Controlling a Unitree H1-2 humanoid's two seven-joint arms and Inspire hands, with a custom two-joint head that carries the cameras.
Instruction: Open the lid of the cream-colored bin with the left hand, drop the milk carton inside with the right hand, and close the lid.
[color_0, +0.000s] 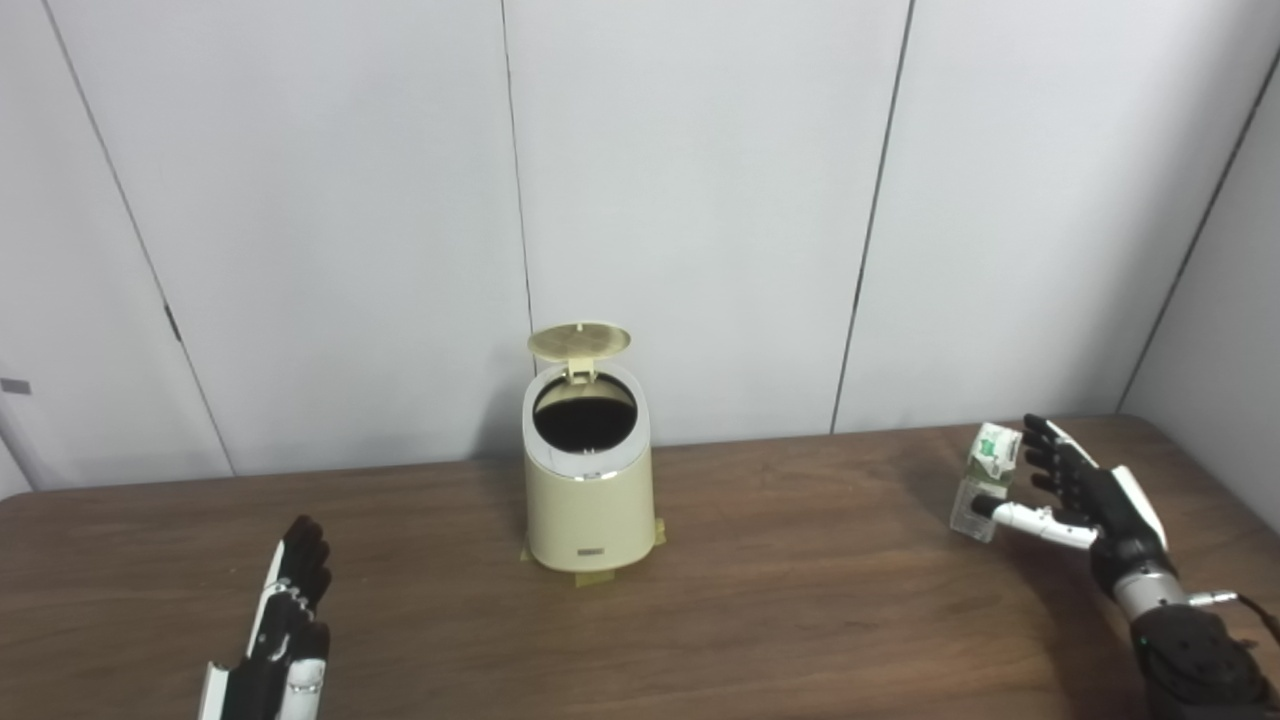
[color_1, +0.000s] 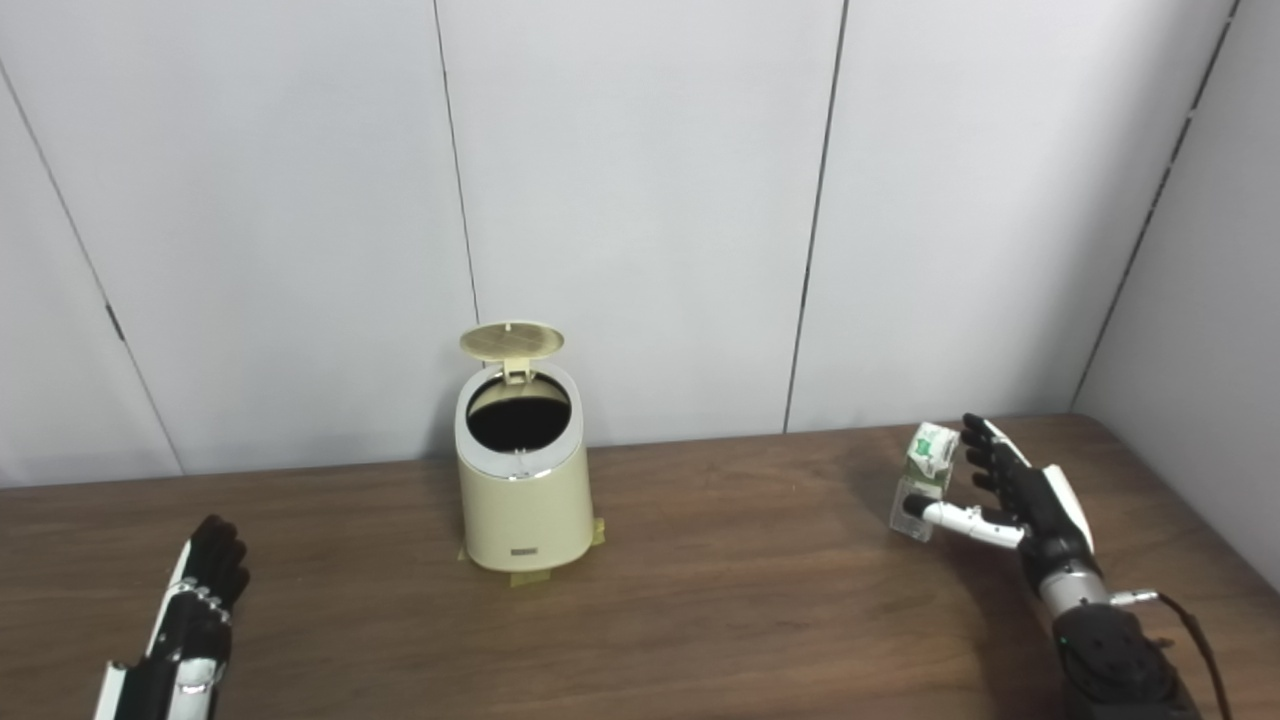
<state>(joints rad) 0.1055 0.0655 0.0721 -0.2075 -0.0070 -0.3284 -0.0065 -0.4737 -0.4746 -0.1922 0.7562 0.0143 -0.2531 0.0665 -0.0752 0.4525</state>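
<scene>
Toward the back of the table (color_0: 800, 620), near the wall, stands the cream-colored bin (color_0: 589, 505) with its lid (color_0: 580, 341) tipped up and back on its hinge, so the dark mouth is fully exposed. Bits of tape (color_0: 590, 578) show at the bin's base and appear to fix it in place.

Left hand (color_0: 285, 625): it is held raised at the near left, well apart from the bin, fingers extended and close together, holding nothing. Its opening duty appears done.

Right hand (color_0: 1075, 490): at the far right, open about the milk carton (color_0: 988, 480), thumb across the front face and fingers to its right. The carton stands upright at table level; whether its base has left the surface cannot be told from either view. The hand does not yet have a grasp on it.

Assessment: the step in hand is the pick-up of the carton. The next move calls for a grasp, a lift, a long carry leftward across the table to a point over the open mouth, then a release. The raised lid sits behind the opening, so approach from the front or right looks safest. Lid closing remains outstanding.
</scene>
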